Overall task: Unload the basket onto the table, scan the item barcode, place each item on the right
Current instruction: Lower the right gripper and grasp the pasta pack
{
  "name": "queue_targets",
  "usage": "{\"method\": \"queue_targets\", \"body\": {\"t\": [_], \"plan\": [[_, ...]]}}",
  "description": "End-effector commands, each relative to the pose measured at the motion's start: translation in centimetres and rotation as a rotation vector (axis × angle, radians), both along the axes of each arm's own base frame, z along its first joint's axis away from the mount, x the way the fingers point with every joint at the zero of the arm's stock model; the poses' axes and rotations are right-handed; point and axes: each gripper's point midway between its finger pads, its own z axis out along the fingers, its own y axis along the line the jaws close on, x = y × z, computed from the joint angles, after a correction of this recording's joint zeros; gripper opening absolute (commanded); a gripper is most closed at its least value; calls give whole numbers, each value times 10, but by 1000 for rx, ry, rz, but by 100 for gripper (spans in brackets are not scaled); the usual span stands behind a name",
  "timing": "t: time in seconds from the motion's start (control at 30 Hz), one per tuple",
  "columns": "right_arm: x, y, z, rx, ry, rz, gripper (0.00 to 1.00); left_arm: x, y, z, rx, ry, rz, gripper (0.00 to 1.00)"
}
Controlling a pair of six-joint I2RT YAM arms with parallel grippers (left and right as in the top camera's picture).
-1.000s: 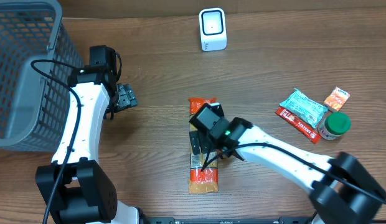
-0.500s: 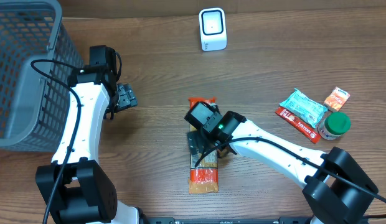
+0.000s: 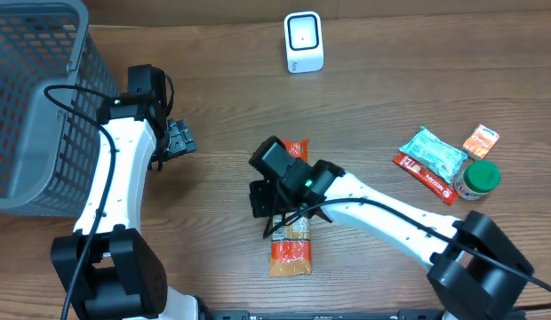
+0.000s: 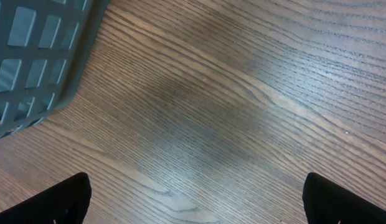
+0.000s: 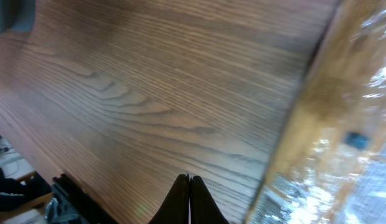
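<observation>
Right gripper (image 5: 188, 186), fingers pinched together on nothing, sits mid-frame just left of the packet (image 3: 291, 247). Left gripper (image 3: 179, 139), jaws spread wide, hovers near the basket (image 3: 27, 116), upper left.

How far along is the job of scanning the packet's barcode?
Done: nothing visible. The orange packet lies flat on the table, away from the white scanner. In hand: the right claw is shut empty beside the packet. To do: grip it, carry it over, show the barcode.
</observation>
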Motion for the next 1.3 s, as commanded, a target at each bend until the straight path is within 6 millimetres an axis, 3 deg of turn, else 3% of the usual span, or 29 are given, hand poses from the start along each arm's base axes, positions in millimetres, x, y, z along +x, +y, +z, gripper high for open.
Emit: {"method": "queue_targets", "body": {"t": [0.0,0.17,0.4,0.5,0.57,0.77,0.9,1.03,1.07,1.1,1.13,1.17,1.23,1.27], "plan": [[-18,-2,-41,-75,111,-53,4,4,0,12,14,-30,-26,100],[-29,-6,-66,-116,210,-63,4,4,0,12,14,-30,-26,100],[-30,-83,-72,-385,317,-120,4,4,0,12,14,-30,-26,100],[-22,-122,-74,-519,302,-162,4,4,0,12,14,-30,-26,100],[-14,-136,-75,-555,280,-153,4,4,0,12,14,-30,-26,100],[1,-138,-70,-508,236,-3,4,4,0,12,14,-30,-26,100],[-3,-109,-38,-353,239,214,4,4,0,12,14,-30,-26,100],[11,-94,7,-291,128,336,4,4,0,12,14,-30,-26,100],[16,-95,14,-299,94,348,8,4,0,12,14,-30,-26,100],[23,-98,21,-327,51,341,20,4,0,12,14,-30,-27,100],[31,-103,24,-363,9,329,47,4,0,12,14,-30,-27,100],[36,-107,24,-388,-16,320,82,4,0,12,14,-30,-27,100],[50,-115,23,-453,-77,298,100,4,0,12,14,-30,-27,100],[55,-117,23,-471,-101,289,100,4,0,12,14,-30,-27,100]]}}
